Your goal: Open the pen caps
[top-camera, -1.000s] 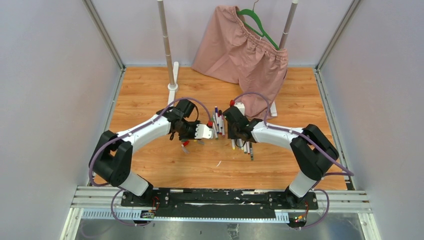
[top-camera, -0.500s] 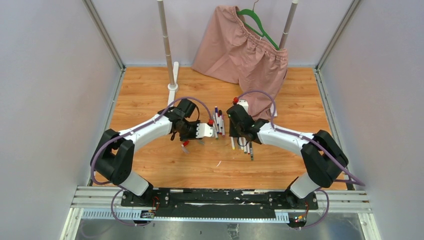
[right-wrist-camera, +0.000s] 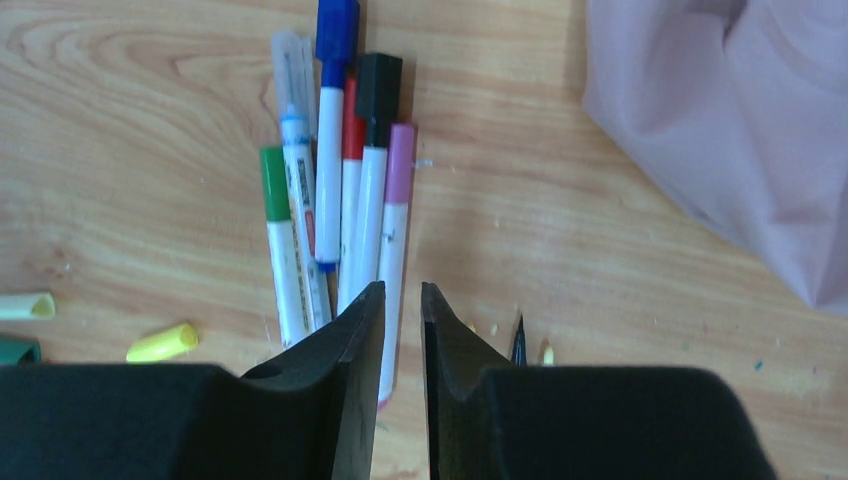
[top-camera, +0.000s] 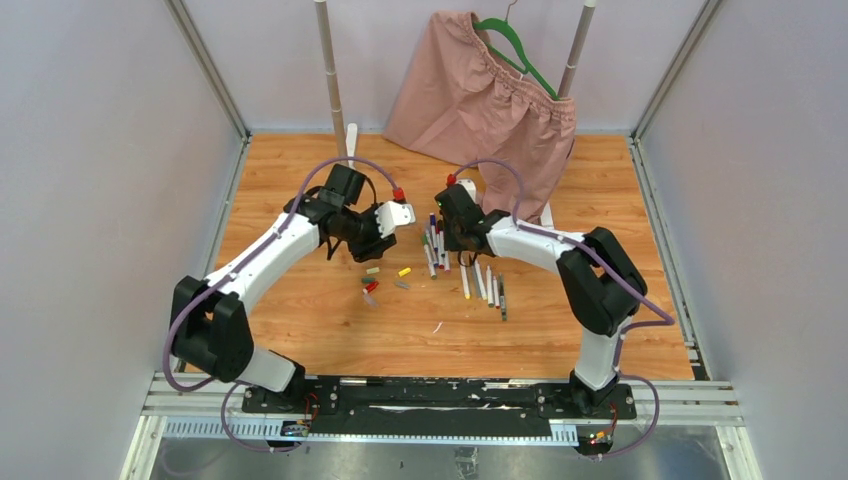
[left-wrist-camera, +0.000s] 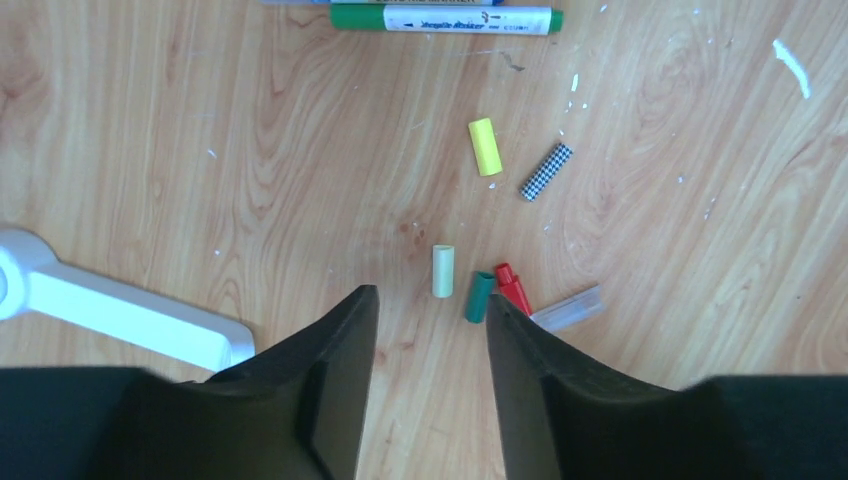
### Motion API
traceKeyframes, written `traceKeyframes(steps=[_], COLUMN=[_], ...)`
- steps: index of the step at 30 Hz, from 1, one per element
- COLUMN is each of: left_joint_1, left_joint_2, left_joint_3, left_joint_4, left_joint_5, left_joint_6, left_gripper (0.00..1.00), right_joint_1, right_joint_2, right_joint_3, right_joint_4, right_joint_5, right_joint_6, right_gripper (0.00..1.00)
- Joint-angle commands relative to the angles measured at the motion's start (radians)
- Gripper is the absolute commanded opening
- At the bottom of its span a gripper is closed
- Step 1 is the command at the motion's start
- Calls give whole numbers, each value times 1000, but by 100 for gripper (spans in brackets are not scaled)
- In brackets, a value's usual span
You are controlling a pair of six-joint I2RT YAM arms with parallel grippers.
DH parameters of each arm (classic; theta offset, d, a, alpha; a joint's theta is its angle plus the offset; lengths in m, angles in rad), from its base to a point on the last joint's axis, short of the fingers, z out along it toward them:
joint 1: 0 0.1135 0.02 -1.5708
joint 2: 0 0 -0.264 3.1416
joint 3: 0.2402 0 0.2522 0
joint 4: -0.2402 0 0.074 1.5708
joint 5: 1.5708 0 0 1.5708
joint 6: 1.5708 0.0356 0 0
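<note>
Left wrist view gives me the left claw (left-wrist-camera: 428, 305) spread wide, with nothing between its black, wedge-shaped fingers and only wood grain showing in the gap.

I'm taking the bundle of capped pens (right-wrist-camera: 340, 200) as my landmark. They are round white barrels lying side by side and touching, wearing green, blue, red, black and pink caps.

The loose pen caps (top-camera: 385, 278) lie on the glossy wooden worktop (top-camera: 290, 190), to the left of that bundle and slightly nearer the arm bases. All are stubby plastic cylinders:
- A cream cap (left-wrist-camera: 442, 271) lies just off the left claw's fingertips.
- A green cap (left-wrist-camera: 480, 296) and a red cap (left-wrist-camera: 514, 288) lie side by side next to it.
- A translucent cap (left-wrist-camera: 567, 308) sits just beside the red one.
- A yellow cap (left-wrist-camera: 485, 147) and a small black-and-white chequered tube (left-wrist-camera: 547, 171) lie closer to the bundle.

The right claw (right-wrist-camera: 402, 292) hangs over the bundle's near end. Its fingers are almost pressed together, leaving a thin slit with nothing gripped in it. One finger overlaps the lower barrel of the pink-capped pen.

The uncapped pens (top-camera: 485, 283) lie fanned out to the right of the bundle, nearer the bases, and look thin and pale.

Behind the bundle, pink shorts (top-camera: 490, 100) of soft gathered fabric droop from a green hanger (top-camera: 525, 55), with the hem resting on the worktop.
</note>
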Motion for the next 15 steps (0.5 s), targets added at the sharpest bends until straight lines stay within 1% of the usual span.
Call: traceKeyframes(steps=[1,3,4,8,15], left_joint_1=[18,26,28,43,88], left_joint_2=[-56,-80,-91,-123,-155], left_joint_3=[51,59,60,75,87], left_joint_4=[-83,-91,-94,-108,-125], left_joint_5=[26,31,30,17,15], left_joint_6=[-119,-140,-150,-179,-191], left_gripper=[55,66,68,71,72], right_joint_1=[-14,-15,-14,-15,-15], right_joint_2=[87,115,125,149,178], right_joint_3=[98,122,130,137,137], right_joint_4=[-68,-74,-77,-79,-80], right_joint_5=[1,-3,-3,0,-3], right_joint_6=[-45,-50,-51,-55,-59], right_gripper=[23,23,23,23,22])
